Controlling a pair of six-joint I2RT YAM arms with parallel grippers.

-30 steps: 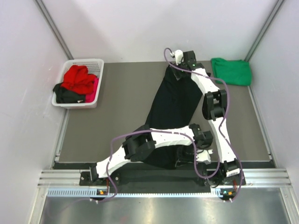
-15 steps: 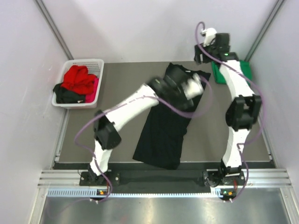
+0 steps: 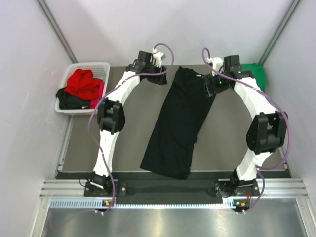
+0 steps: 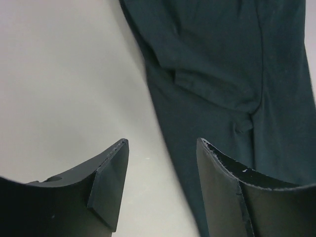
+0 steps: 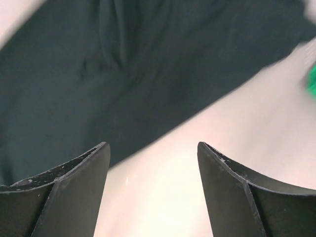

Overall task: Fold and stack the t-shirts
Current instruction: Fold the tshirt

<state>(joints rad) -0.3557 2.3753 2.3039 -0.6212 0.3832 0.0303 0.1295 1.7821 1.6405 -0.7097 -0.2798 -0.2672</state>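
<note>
The large black t-shirt [image 3: 178, 118] lies flat as a long, narrow strip running diagonally from the far middle to the near edge of the table. My left gripper [image 3: 163, 78] is open and empty just left of the shirt's far end. In the left wrist view [image 4: 162, 143] its jaws stand over bare table with the shirt's edge [image 4: 222, 69] under the right finger. My right gripper [image 3: 211, 88] is open and empty at the shirt's far right edge. In the right wrist view [image 5: 152, 145] the shirt [image 5: 148, 64] lies just ahead of it. A folded green t-shirt [image 3: 256, 74] lies at the far right.
A white lattice basket [image 3: 101, 101] at the far left holds red [image 3: 83, 83], pink [image 3: 100, 91] and black [image 3: 71, 100] shirts. Pale walls close the table on three sides. A sliver of the green shirt [image 5: 312, 81] shows in the right wrist view.
My left arm has swung off the shirt to its far left corner. My right arm has moved from the shirt's far end to its far right edge. The shirt lies flatter.
</note>
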